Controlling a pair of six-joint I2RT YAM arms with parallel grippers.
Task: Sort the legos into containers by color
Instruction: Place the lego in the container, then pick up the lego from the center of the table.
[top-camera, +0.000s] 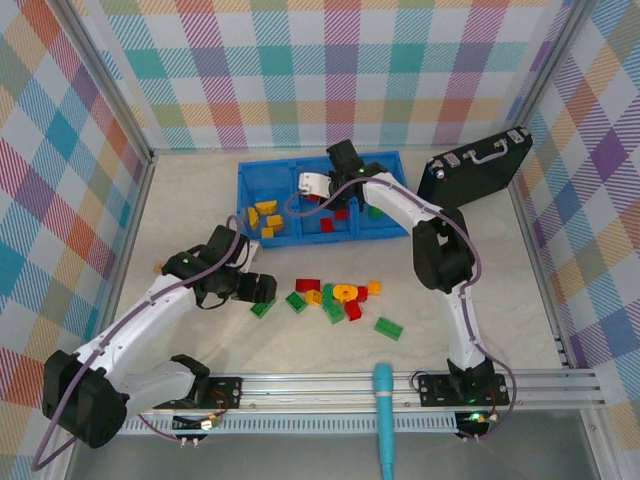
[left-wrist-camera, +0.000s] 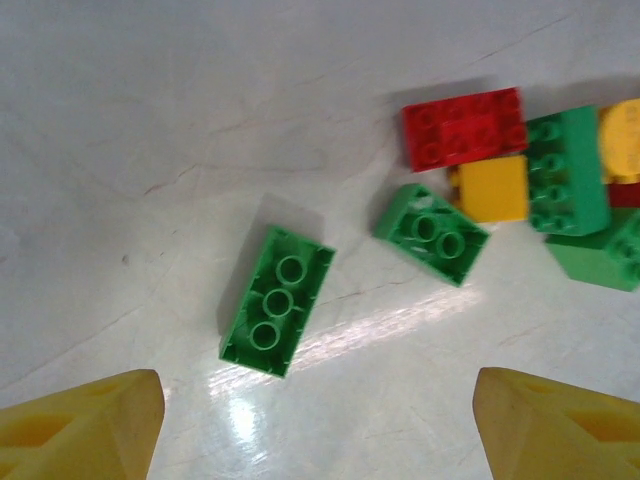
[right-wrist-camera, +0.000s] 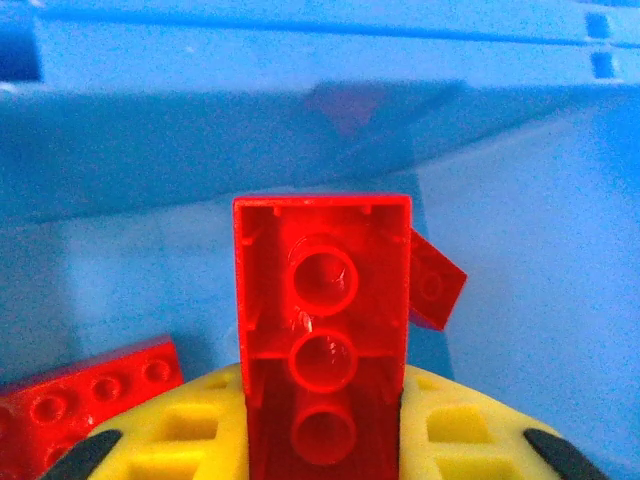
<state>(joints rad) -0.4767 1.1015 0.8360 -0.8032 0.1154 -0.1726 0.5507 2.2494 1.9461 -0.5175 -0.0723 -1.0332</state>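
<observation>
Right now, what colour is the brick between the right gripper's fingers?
The brick is red; the right wrist view shows it best.

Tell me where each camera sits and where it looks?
Top external: high behind the arms, looking down on the pale table and blue plastic bin; both arms show.
Left wrist: on its arm, looking down at a green plastic brick; left gripper open.
Right wrist: above the bin, looking down into it; right gripper holds a red plastic brick.
Shared, top and left wrist: that green brick.
</observation>
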